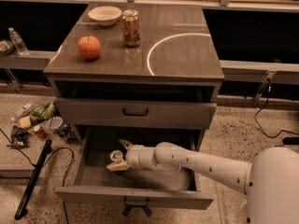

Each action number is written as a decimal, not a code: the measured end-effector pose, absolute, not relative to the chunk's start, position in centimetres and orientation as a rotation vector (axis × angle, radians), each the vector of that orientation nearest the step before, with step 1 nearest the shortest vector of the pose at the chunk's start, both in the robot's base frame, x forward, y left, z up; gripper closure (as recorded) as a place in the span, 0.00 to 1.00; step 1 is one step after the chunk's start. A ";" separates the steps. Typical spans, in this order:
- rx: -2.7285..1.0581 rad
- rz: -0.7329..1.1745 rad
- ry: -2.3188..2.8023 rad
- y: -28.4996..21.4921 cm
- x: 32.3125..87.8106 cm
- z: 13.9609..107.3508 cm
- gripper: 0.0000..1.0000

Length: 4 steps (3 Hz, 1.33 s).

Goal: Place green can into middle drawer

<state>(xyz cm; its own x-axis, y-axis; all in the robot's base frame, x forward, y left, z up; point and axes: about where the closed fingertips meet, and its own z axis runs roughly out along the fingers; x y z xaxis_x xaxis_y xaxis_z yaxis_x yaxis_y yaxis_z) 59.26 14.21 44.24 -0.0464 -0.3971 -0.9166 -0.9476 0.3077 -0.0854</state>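
The green can [115,157] stands upright on the floor of the middle drawer [135,196], which is pulled fully open. Only the can's silver top and a little of its side show. My gripper [120,155] reaches into the drawer from the right on the white arm [196,162]. Its fingers are spread, one behind the can and one in front of it. The can sits between them in the drawer's left half.
An orange-brown patterned can [131,27], an apple [89,47] and a white bowl [105,15] stand on the cabinet top. The shallower drawer [135,112] above is shut. Litter [39,122] and a black cable [32,181] lie on the floor at left.
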 end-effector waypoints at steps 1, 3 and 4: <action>-1.210 0.822 1.666 14.0 58.9 43.5 0.00; -0.892 0.801 1.875 3.8 57.9 48.7 0.22; -0.754 0.737 1.966 -3.4 55.5 52.6 0.22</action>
<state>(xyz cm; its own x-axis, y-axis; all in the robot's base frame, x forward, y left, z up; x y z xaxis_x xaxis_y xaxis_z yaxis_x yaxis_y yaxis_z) 55.48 -3.42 52.55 -0.4291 -0.2194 -0.8762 -0.7412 0.6400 0.2027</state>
